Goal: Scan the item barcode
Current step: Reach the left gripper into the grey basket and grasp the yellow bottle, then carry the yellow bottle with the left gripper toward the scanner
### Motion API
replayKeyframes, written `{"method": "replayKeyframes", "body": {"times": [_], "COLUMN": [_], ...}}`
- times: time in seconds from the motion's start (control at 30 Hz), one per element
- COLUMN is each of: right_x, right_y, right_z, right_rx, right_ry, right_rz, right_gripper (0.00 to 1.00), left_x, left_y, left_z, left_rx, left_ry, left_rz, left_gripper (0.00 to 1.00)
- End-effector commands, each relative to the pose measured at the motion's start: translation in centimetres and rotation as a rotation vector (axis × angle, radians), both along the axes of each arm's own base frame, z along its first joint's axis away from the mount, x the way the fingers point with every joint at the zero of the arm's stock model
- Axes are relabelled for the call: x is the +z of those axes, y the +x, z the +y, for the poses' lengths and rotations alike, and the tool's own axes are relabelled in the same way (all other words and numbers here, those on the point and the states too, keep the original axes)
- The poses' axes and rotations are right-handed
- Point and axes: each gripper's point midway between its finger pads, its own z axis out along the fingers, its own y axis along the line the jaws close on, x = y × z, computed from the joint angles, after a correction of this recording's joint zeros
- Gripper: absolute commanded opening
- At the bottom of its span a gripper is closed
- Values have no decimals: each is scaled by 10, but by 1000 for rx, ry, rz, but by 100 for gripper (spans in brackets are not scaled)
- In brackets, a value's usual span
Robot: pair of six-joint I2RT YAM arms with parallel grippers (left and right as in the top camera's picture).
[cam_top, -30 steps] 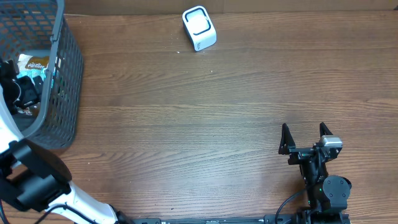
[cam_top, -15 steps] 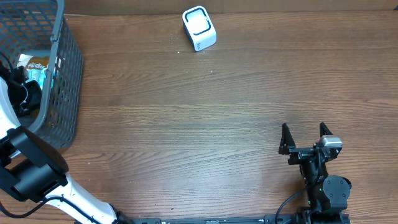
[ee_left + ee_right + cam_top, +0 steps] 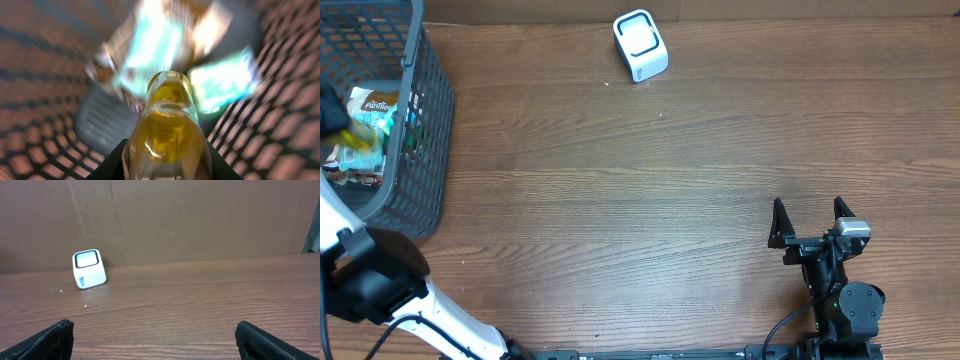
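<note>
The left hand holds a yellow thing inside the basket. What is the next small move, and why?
Probably lift the left hand straight up until the yellow item clears the basket wall. The item sits in its grip, but mesh walls surround it, and the white scanner stands far across the table, so moving sideways now would likely snag.

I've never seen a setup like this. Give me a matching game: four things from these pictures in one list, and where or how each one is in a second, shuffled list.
Things:
1. white scanner box
2. grey mesh basket
3. yellow item
4. right tool

Descriptions:
A. open, holding nothing
B. at the far edge of the table
C. gripped by the left tool
D. at the table's left end

Pairs: 1-B, 2-D, 3-C, 4-A.
</note>
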Motion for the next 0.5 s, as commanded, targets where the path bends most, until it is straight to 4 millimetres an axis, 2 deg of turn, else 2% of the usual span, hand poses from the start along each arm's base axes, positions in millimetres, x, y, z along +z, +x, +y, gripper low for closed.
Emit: {"method": "replayKeyframes", "body": {"times": [0.0, 0.13, 0.2, 0.33, 0.47], "right_x": [-2, -2, -2, -2, -2], "right_y": [0, 0, 0, 0, 0], "right_z": [-1, -1, -1, -1, -1], "right_rx": [-8, -8, -8, -8, -8], "right_ry": [-5, -5, -5, -5, -5], "right_rz": [-3, -3, -3, -3, -3], "right_gripper": [100, 100, 100, 100, 100], "left_x": [117, 192, 213, 227, 215], "left_y": [-4, -13, -22, -38, -44], "left_z": [-29, -80, -106, -154, -202], "left_rx": [7, -108, -170, -243, -342], "left_ry": [48, 18, 4, -30, -104], "left_rz": [-327, -558, -615, -633, -570], "left_gripper": [11, 10, 9, 7, 7]}}
